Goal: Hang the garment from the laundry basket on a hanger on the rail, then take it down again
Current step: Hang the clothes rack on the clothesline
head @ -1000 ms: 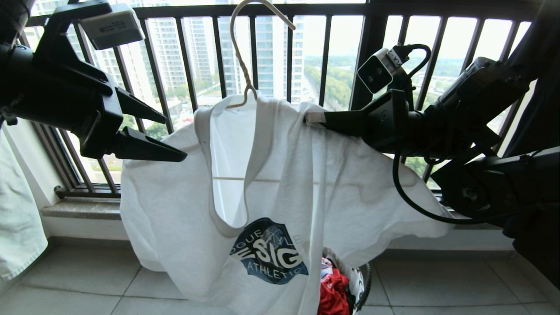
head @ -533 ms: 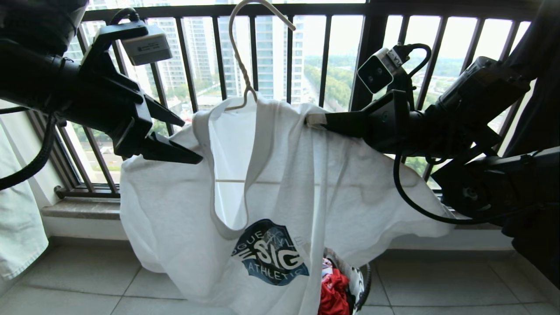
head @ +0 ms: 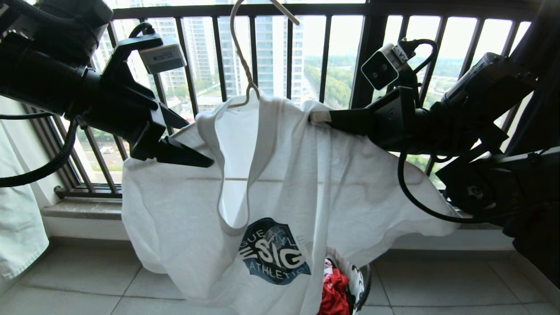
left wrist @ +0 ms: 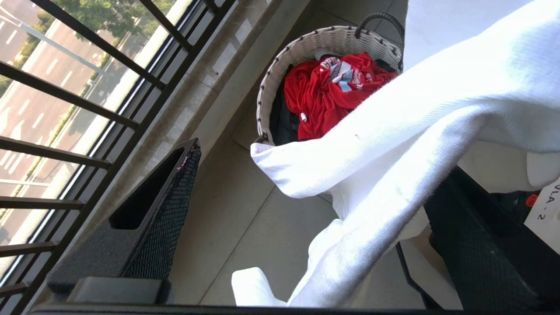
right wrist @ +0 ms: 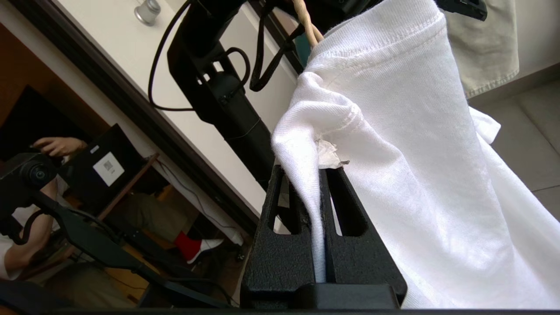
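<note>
One white short-sleeved T-shirt (head: 280, 183) drapes one thin cream wire hanger (head: 243, 65), hook cut off at top; right gripper (head: 316, 118) pinches its shoulder, left gripper (head: 199, 142) spread wide; one white woven basket (head: 352, 280) seems largely hidden.

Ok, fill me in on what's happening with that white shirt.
The white T-shirt is draped over a thin wire hanger in front of the black railing. The right gripper is shut on the shirt's shoulder fabric near the collar. The left gripper is open at the other shoulder, with the sleeve lying between its fingers but not pinched. The laundry basket sits on the floor below, a red garment in it.
</note>
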Motion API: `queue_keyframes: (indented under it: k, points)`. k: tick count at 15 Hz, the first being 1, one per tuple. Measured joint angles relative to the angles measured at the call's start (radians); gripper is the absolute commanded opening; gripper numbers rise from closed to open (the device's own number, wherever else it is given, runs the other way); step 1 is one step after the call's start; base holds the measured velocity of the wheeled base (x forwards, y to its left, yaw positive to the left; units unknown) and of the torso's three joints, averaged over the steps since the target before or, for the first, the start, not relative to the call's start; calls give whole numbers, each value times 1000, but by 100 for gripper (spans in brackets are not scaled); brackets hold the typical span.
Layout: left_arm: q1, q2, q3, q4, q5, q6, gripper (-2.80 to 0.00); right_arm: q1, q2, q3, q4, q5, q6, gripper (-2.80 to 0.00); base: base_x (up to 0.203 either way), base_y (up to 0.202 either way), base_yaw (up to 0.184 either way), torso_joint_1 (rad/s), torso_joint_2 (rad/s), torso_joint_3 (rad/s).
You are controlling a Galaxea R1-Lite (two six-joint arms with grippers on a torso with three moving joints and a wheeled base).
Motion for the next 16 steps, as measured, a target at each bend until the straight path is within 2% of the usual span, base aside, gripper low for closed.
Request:
queue_keyframes:
  k: [1,16]
  points:
    - [0,4,-1,0,0,0,-280,0,-1,0,0,0,0,-280,0,0,0,0,0,0]
    - [-12,13,0,0,2,2,-280,0,-7,0,0,-2,0,-280,0,0,0,0,0,0]
